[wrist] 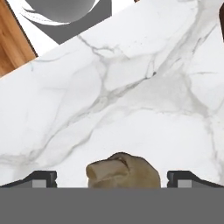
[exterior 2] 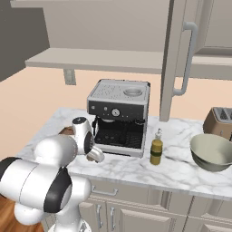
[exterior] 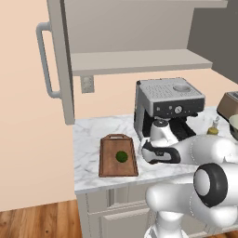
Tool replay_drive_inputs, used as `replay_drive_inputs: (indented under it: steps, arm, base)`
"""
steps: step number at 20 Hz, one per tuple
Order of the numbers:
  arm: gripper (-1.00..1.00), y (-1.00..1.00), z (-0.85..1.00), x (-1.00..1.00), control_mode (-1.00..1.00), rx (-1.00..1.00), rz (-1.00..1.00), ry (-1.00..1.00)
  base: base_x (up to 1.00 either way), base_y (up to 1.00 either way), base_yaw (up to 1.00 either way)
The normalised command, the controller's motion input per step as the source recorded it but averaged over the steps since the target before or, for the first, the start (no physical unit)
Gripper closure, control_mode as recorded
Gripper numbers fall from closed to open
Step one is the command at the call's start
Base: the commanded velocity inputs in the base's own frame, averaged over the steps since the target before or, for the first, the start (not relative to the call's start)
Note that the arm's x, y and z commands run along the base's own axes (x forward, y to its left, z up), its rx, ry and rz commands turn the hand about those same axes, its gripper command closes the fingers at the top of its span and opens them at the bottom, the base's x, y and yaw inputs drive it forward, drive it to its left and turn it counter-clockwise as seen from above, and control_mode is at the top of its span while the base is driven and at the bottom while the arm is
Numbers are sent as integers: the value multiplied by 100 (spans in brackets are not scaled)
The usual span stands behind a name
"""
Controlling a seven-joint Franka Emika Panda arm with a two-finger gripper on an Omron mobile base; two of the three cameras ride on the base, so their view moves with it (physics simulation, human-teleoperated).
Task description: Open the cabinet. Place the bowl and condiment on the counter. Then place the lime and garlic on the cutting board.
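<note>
The cabinet door (exterior: 60, 60) (exterior 2: 174, 59) stands swung open, its shelf bare. On the marble counter (exterior: 88, 139) (exterior 2: 181, 167) rest the grey-olive bowl (exterior 2: 211, 152) and the slim yellow condiment bottle (exterior 2: 156, 148) (exterior: 213, 128). The dark green lime (exterior: 122, 156) lies on the brown cutting board (exterior: 109, 162). My gripper (exterior: 149, 157) (exterior 2: 93, 154) (wrist: 112, 178) hangs low over the counter in front of the coffee machine, open. The tan garlic (wrist: 122, 173) (exterior 2: 96, 156) sits on the marble between the two wide-apart fingertips (wrist: 41, 178), touching neither.
A silver coffee machine (exterior: 167, 104) (exterior 2: 120, 113) stands just behind my hand. A brown toaster (exterior 2: 219, 122) sits at the far right behind the bowl. The counter's front edge and wood floor (wrist: 13, 43) lie close by.
</note>
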Motion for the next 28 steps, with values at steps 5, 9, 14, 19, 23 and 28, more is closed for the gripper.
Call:
replay_drive_inputs:
  steps: [5,9,14,19,23,28]
  arm:
    - [-100,0,-16,0,-100,0,0,0]
    - [-100,3,-16,0,-100,0,0,0]
    - [100,7,-17,0,-100,0,0,0]
    - [100,0,-7,0,-100,0,0,0]
    - [100,0,-1,-4,-100,0,0,0]
    - [100,0,23,-24,-100,0,0,-4]
  base:
    - [0,0,0]
    - [0,0,0]
    - [0,0,0]
    - [0,0,0]
    - [0,0,0]
    - [0,0,0]
